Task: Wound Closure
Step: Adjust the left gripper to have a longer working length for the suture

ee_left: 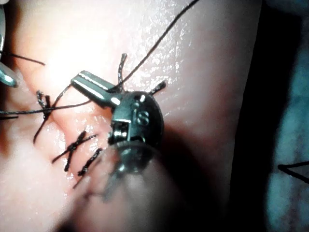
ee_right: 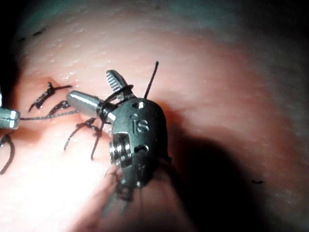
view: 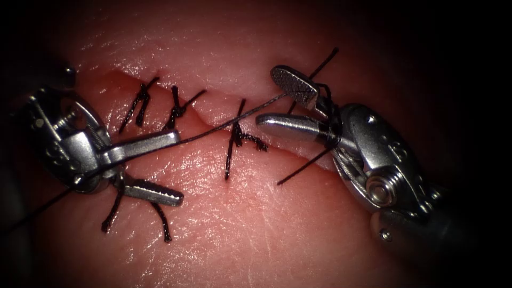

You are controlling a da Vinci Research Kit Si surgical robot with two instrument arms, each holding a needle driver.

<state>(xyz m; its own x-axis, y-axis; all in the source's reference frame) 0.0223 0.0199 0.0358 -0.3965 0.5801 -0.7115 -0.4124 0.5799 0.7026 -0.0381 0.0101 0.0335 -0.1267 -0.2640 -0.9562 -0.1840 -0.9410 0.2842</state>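
On the tissue the cut runs from upper left to right, with several dark knotted stitches across it. My left tool stands left of the cut's middle, jaws open and holding nothing. A long thread passes along its upper jaw, between the jaws near the hinge, and off to the lower left. My right tool stands at the cut's right end, jaws wide open. The thread is looped round the base of those jaws, and two loose thread ends stick out beside it.
Two more stitch ends lie on the near side below the left tool. The tissue falls away into darkness on all sides. In the left wrist view the thread runs away over pale tissue.
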